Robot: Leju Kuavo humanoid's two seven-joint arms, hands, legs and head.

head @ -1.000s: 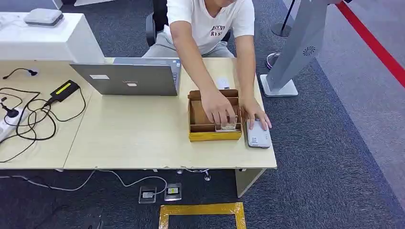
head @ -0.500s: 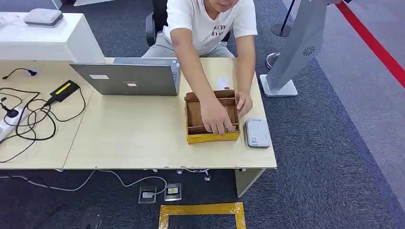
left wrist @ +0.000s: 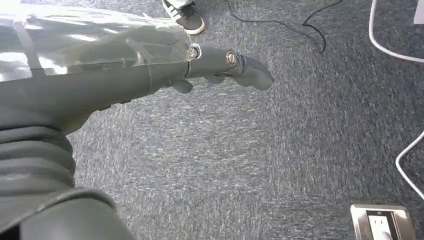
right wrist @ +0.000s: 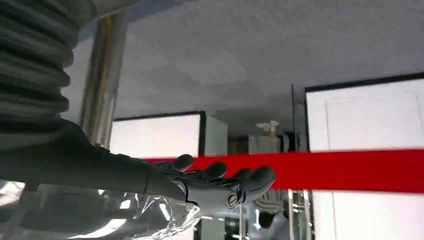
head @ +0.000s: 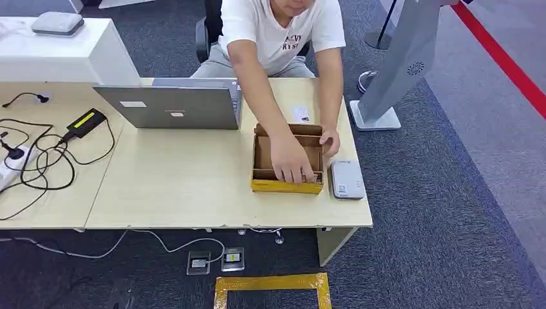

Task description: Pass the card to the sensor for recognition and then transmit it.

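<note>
A person's hand point(head: 293, 164) arranges the cardboard box point(head: 287, 158) beside the card reader point(head: 346, 179) on the tabletop point(head: 180, 187), well ahead of the left robot hand point(left wrist: 220, 65) and right robot hand point(right wrist: 220, 182), both hanging loose-fingered, holding nothing. A white card lies behind the box; pickup has yet to begin.

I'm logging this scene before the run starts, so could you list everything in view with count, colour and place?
desk: one, pale wood, centre.
cardboard box: one, brown with yellow front, near the desk's right end.
sensor: one, light grey, on the desk right of the box.
card: one, white, on the desk behind the box.
laptop: one, silver, back middle of the desk.
cables: several, black, desk's left end.
stand: one, grey, floor right of the desk.
floor tape: yellow, on the carpet in front of the desk.
person: one, white shirt, behind the desk, both hands at the box.
left hand: grey, above carpet, holding nothing.
right hand: grey, holding nothing.
</note>
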